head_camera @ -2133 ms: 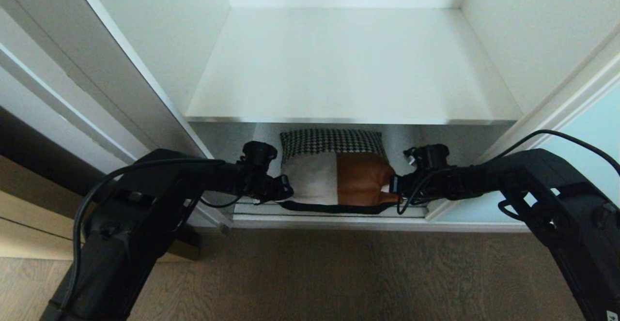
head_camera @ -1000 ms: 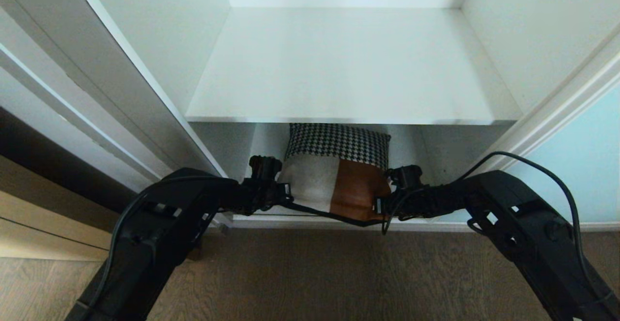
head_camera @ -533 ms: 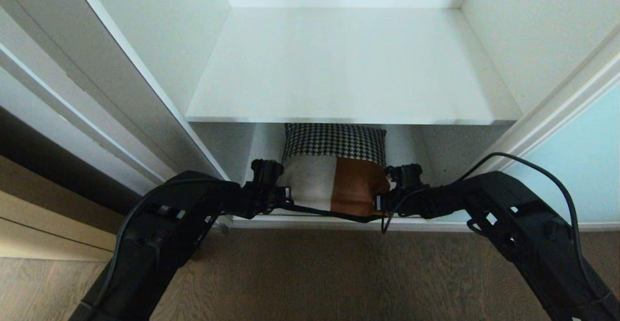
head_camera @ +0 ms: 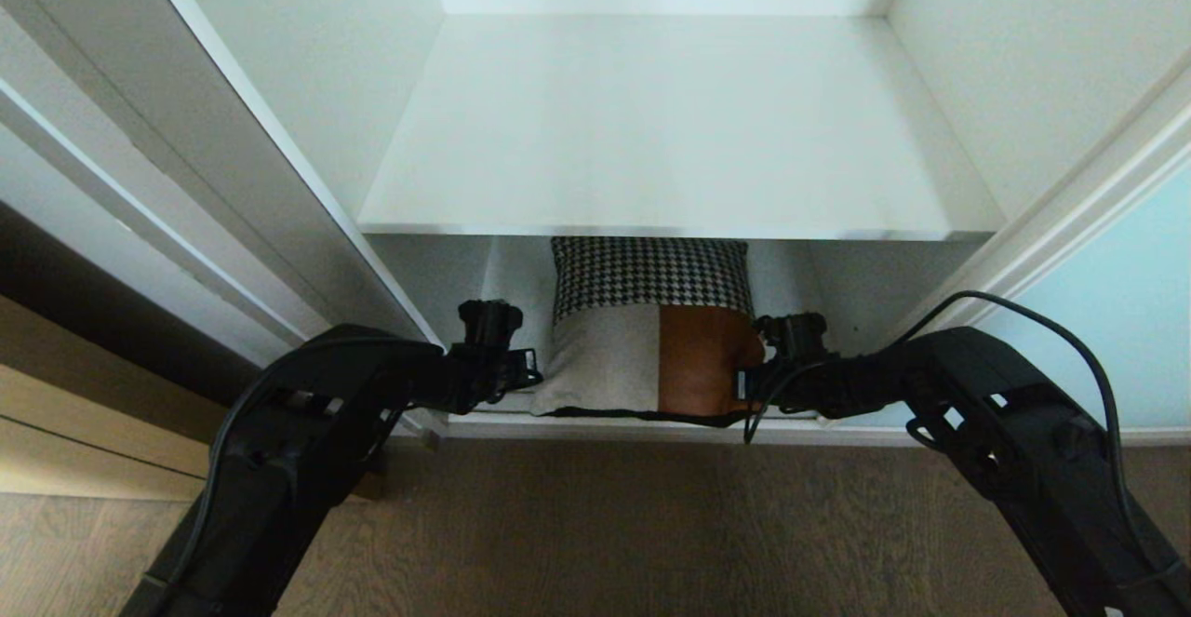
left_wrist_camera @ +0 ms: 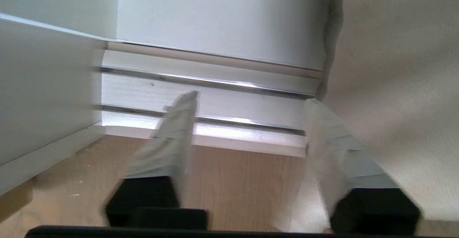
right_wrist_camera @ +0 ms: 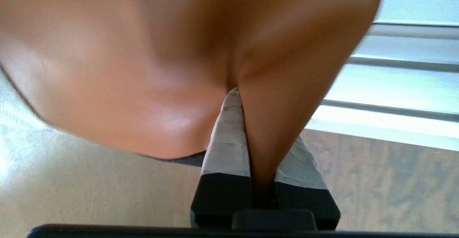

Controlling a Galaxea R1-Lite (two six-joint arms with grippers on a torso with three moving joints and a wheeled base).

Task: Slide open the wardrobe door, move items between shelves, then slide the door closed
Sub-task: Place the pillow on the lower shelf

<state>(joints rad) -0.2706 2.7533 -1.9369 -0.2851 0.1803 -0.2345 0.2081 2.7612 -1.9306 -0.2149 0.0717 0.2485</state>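
Left gripper (head_camera: 532, 368) let go since half second back: jaws now spread wide, empty, just left of cushion (head_camera: 642, 338), which sits squarer at lower centre. Right gripper (right_wrist_camera: 247, 123) jaws pinched tight on cushion's smooth rust-orange corner. Cushion soft, patchwork: houndstooth top, cream and orange below, on lowest board under broad flat white shelf (head_camera: 670, 133). Frosted aqua sliding door (head_camera: 1117, 319) at right edge. Brown wood-grain floor (head_camera: 633, 524) across bottom.
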